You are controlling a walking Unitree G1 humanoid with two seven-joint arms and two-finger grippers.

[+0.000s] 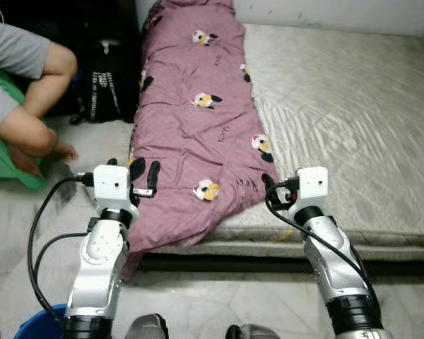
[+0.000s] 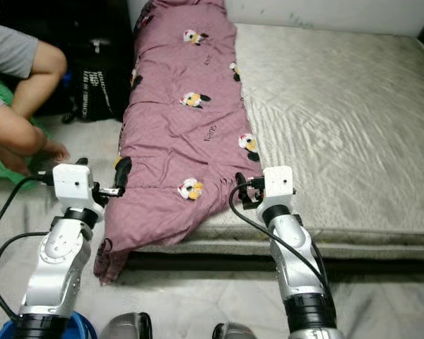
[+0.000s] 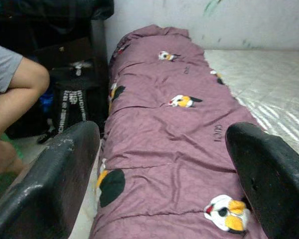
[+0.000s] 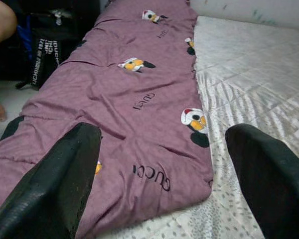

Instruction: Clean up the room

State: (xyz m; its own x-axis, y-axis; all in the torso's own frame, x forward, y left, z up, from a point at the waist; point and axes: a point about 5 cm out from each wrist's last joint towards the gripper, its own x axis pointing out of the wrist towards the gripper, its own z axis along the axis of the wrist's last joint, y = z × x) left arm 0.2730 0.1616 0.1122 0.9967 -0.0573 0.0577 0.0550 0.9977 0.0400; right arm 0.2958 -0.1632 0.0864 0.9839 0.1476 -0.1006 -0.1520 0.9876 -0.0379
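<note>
A mauve quilt [image 1: 198, 120] printed with cartoon penguins is lying folded lengthwise along the left side of a bare grey mattress [image 1: 353, 120], its near end spilling over the mattress's front edge toward the floor. The left gripper [image 1: 143, 174] is hovering over the quilt's near left corner with its 2 fingers [image 3: 55, 184] spread wide, nothing between them. The right gripper [image 4: 159, 184] is sitting at the quilt's near right edge, just above where fabric meets mattress, also spread wide and holding nothing. A black backpack [image 1: 106, 85] with white lettering is standing on the floor beside the bed's left side. A person [image 1: 25, 92] in grey shorts is sitting on a green stool [image 1: 7, 162] at far left, bare foot on the pale floor. A blue bucket rim [image 1: 39, 321] is showing near the robot's left arm.
</note>
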